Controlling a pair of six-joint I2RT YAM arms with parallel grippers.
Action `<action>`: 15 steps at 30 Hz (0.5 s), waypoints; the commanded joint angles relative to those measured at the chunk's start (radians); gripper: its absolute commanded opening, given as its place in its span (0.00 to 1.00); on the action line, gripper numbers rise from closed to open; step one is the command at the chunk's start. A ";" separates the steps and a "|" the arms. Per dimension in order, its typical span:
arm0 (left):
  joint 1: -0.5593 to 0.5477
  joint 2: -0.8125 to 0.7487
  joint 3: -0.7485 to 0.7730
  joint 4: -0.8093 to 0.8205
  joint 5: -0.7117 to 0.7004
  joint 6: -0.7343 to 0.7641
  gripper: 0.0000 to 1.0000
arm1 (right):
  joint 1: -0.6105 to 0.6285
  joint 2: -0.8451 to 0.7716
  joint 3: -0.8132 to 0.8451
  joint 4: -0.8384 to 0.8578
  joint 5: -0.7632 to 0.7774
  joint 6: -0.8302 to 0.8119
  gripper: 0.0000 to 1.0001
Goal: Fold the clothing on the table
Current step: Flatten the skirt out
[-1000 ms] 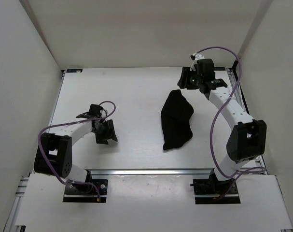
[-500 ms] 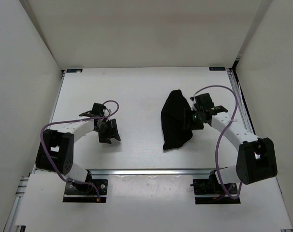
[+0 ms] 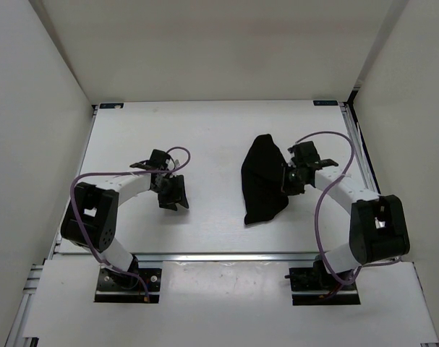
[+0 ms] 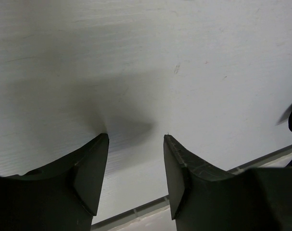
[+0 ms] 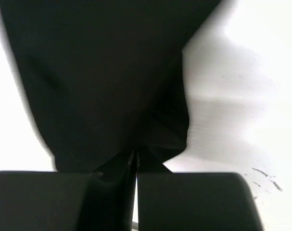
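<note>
my right jaws (image 5: pixel 136 163) just snapped together on the right edge of the clothing (image 3: pixel 265 179); left jaws (image 4: pixel 135 144) stay apart over bare bench (image 3: pixel 205 137). i think reopening the right jaws comes next.

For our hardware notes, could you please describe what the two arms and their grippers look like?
Both arms have white curved link shells with bulky black joint housings, black base plates and a purple cable looping alongside. The left gripper and right gripper are matte black, with broad, wedge-shaped fingers. No markings are legible.
</note>
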 commanded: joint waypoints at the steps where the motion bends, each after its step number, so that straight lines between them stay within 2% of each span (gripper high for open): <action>1: -0.002 -0.027 0.020 0.018 0.032 0.008 0.59 | 0.078 -0.059 0.135 -0.006 0.043 -0.001 0.00; 6: 0.018 -0.040 -0.017 0.044 0.044 0.009 0.57 | 0.159 -0.070 0.408 -0.065 -0.049 -0.018 0.00; 9: 0.012 -0.031 -0.009 0.041 0.058 0.009 0.57 | 0.205 0.034 0.556 -0.091 -0.110 -0.048 0.00; 11: 0.009 -0.027 0.003 0.038 0.049 0.017 0.58 | 0.231 0.134 0.627 -0.129 -0.054 -0.073 0.03; 12: 0.010 -0.028 0.003 0.038 0.050 0.017 0.57 | 0.218 0.151 0.652 -0.167 -0.020 -0.082 0.25; 15: 0.012 -0.024 0.008 0.038 0.053 0.017 0.57 | 0.139 0.165 0.594 -0.218 -0.039 -0.058 0.44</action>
